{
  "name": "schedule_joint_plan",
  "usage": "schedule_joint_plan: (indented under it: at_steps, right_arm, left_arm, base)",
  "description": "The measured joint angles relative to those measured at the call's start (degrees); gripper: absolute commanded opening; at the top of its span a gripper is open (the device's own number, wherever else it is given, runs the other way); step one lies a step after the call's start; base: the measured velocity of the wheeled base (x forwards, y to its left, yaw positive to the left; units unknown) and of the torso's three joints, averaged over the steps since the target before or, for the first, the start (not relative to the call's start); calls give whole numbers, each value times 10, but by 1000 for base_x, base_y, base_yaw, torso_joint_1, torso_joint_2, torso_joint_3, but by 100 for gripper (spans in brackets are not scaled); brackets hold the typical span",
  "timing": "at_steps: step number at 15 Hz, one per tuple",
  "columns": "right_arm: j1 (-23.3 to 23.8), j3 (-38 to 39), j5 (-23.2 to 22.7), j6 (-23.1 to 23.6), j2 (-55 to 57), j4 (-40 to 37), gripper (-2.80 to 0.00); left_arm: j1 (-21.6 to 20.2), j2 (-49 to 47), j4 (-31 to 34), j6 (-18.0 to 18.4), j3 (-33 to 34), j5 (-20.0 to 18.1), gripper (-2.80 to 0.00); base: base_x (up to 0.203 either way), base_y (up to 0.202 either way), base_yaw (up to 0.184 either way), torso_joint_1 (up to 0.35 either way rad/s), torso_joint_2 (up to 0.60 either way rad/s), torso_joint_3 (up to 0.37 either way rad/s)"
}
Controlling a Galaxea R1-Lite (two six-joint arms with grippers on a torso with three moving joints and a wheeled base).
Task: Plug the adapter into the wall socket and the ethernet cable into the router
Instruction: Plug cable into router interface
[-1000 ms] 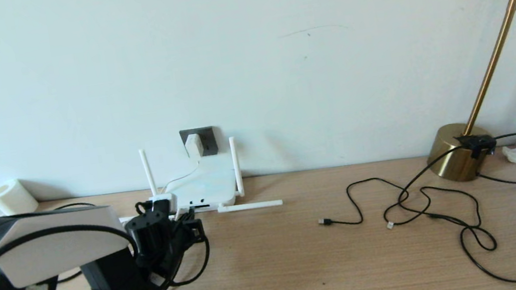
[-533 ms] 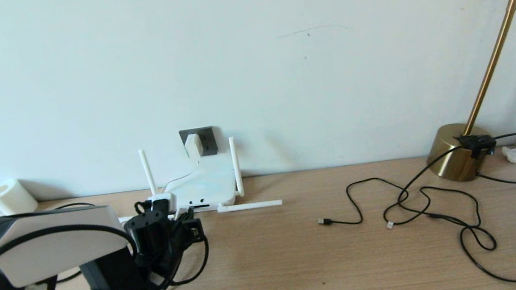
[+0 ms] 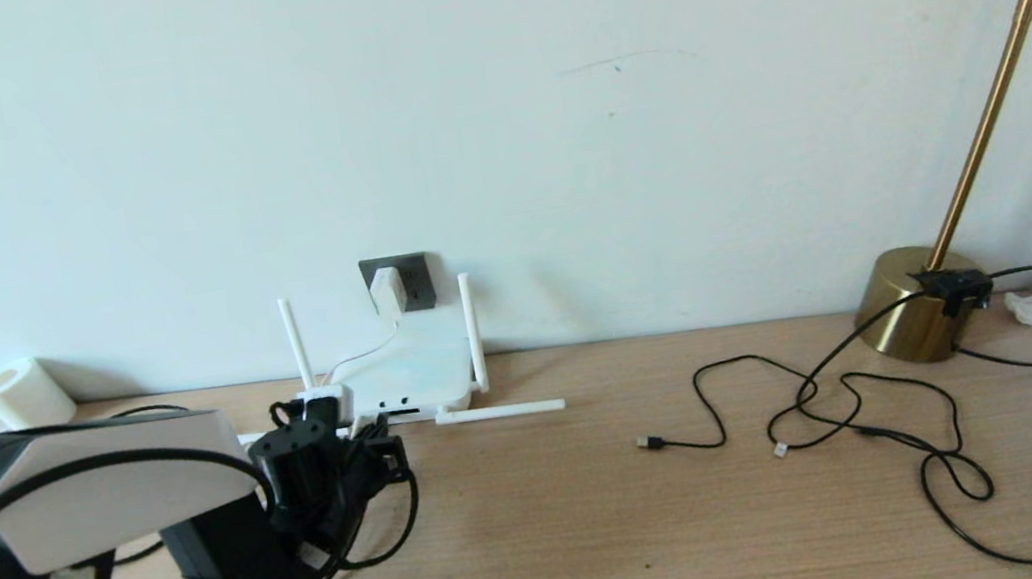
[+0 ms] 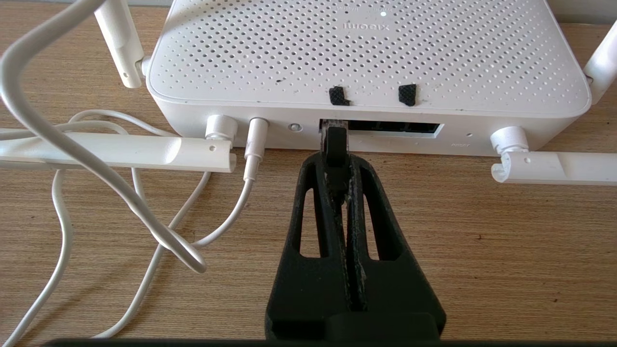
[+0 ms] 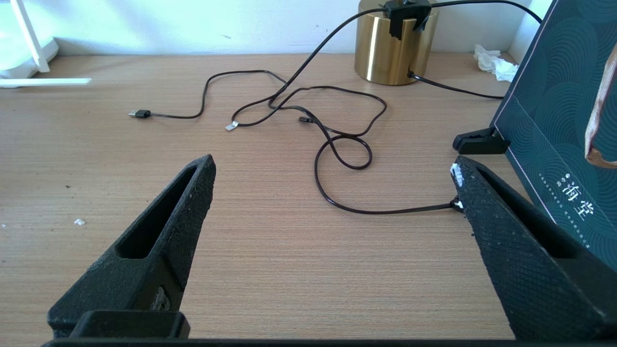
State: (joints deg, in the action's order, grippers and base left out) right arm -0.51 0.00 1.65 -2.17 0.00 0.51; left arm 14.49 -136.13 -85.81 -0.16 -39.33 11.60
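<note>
On the desk [image 4: 482, 250], jaws pinch the ethernet cable [image 4: 336, 144].

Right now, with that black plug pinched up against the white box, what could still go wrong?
The left gripper has its fingers shut on the ethernet cable, whose plug sits at the leftmost port of the router. How far it has gone in cannot be seen, so it may slip out on release.

The router rests loose on the table, so pushing might slide it toward the wall.

The adapter, in the wall socket, has a thin cord looped nearby that could snag.
</note>
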Motion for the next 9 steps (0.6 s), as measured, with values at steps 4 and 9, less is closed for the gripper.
schedule_joint_plan:
  at_steps: [4, 9]
  right_arm:
    - [0, 0, 0, 0, 0, 0, 0]
    - [0, 0, 0, 0, 0, 0, 0]
  left_arm:
    - [0, 0, 0, 0, 1, 0, -280]
    - [0, -3, 0, 0, -4, 0, -280]
  base:
    - [0, 0, 0, 0, 0, 0]
    - [0, 0, 0, 0, 0, 0]
